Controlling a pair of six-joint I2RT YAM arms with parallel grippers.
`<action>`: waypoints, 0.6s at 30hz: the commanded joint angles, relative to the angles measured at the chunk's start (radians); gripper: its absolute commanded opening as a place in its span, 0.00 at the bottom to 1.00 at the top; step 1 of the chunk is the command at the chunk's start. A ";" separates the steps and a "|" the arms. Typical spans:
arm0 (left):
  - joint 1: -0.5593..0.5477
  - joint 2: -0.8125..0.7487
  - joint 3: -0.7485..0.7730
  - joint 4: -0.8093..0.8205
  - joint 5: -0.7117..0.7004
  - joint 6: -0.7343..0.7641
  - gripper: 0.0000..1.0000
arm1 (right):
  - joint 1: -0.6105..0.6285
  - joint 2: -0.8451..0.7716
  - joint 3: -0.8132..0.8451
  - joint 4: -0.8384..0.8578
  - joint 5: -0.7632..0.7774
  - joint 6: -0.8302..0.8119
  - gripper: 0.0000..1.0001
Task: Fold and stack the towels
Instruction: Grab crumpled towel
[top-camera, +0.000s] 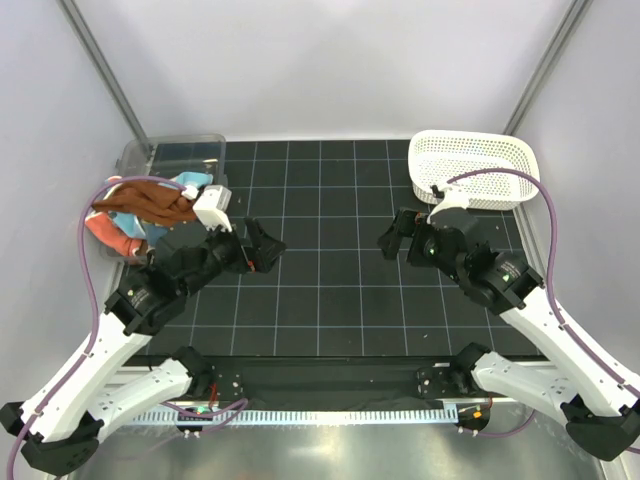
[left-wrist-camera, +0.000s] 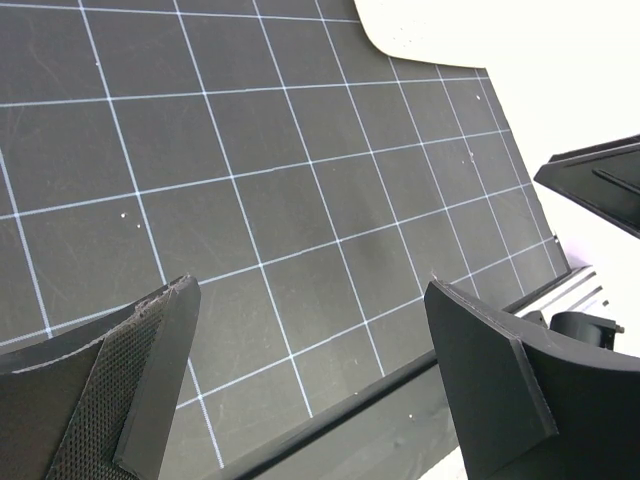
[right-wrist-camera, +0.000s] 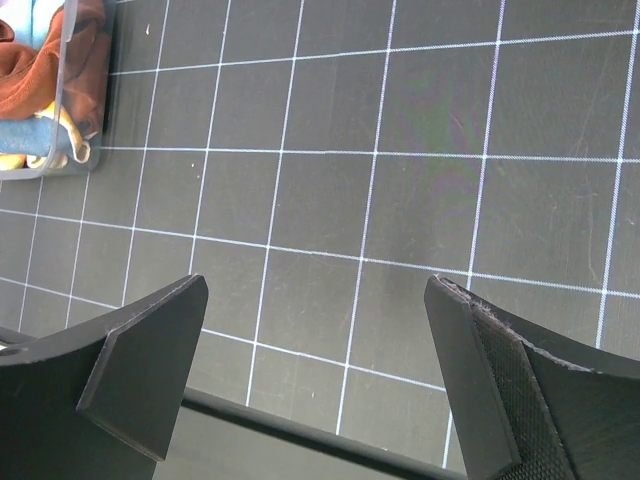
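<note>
Top external: gridded table (top-camera: 330, 290), seemingly white walls (top-camera: 330, 60)

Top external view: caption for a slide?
Left tool and right tool, both open above the mat; towels heaped far left, basket right.

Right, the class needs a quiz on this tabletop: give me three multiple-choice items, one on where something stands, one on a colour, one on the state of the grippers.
1. Where does the white plastic lattice basket stand?
A. at the far right corner of the black gridded mat
B. at the far left corner
C. between the arm bases

2. What colour is the topmost towel of the heap at the clear plastic bin?
A. green
B. rust-brown
C. white

3. How are the left gripper and the right gripper?
A. both shut on towels
B. left shut on a towel, right open
C. both open, holding nothing

Answers: 1 A, the top view shows it far right; 2 B, the brown cloth drapes over the others; 3 C, each wrist view shows jaws spread over bare mat.
</note>
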 joint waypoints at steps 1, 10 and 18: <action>-0.001 -0.007 0.010 0.048 -0.040 0.000 1.00 | -0.001 -0.005 0.044 0.016 0.026 0.023 1.00; 0.100 0.218 0.177 -0.124 -0.497 -0.051 1.00 | -0.001 -0.006 0.007 0.054 0.021 0.000 1.00; 0.888 0.552 0.292 -0.130 0.000 -0.138 0.75 | -0.001 -0.093 -0.062 0.149 -0.104 -0.037 1.00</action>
